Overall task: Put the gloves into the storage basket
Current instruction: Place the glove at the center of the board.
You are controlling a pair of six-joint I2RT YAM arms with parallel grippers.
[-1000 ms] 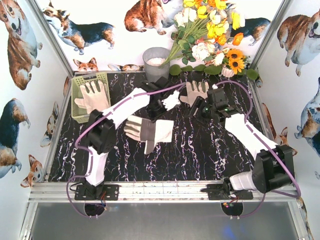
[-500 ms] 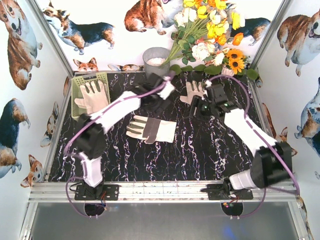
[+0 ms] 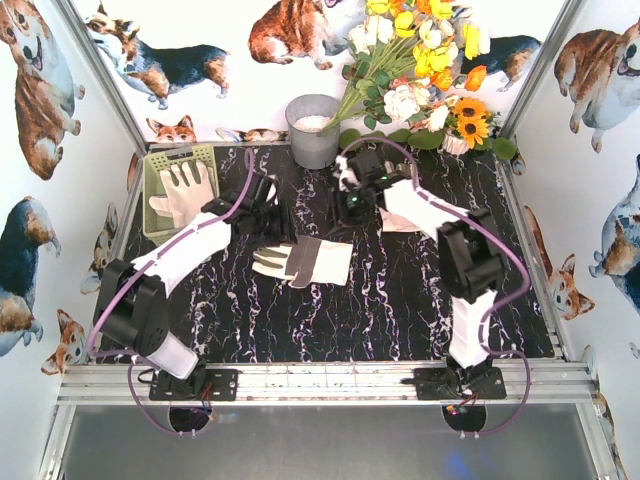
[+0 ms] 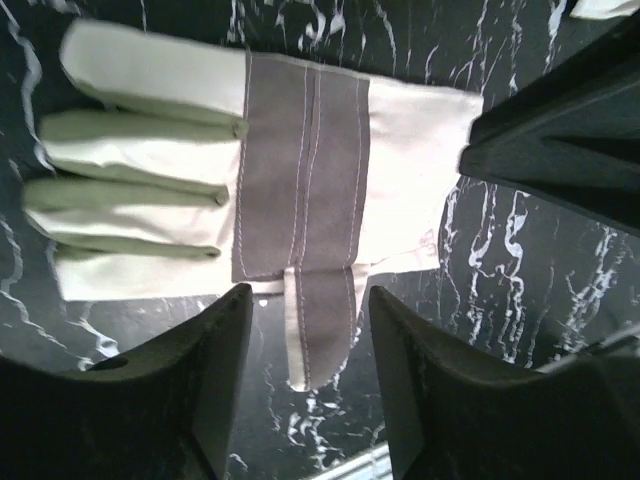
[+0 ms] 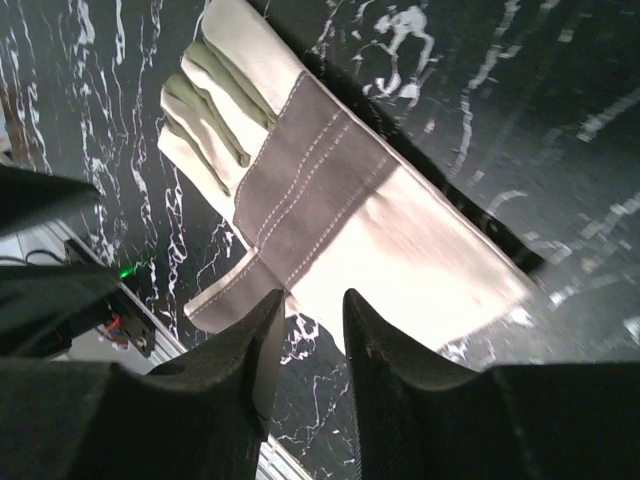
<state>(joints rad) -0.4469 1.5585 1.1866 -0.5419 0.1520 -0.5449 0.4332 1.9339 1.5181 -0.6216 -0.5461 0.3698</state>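
Progress of the glove-sorting task, seen from above and from both wrists. One basket stood at the far left of the table, and one stored glove lay flat inside it, fingers pointing away from the arms; this part of the task was judged done.

One middle glove lay flat on the table, well apart from the basket, with its grey palm patch up and its fingers pointing left. A third glove showed only as a pinkish-beige patch under the right arm, so its pose could not be told. A small white scrap beside the right wrist in the top view was too small to identify. Three gloves were thus counted, one in the basket and two out of it, so most of the visible work was judged left to do.

The left gripper hung over the middle glove with its fingers partly open and nothing between them. The right gripper was also above that glove, its fingers a narrow gap apart and empty.

Other things counted: two arms, one grey bucket and one bunch of flowers at the far edge.
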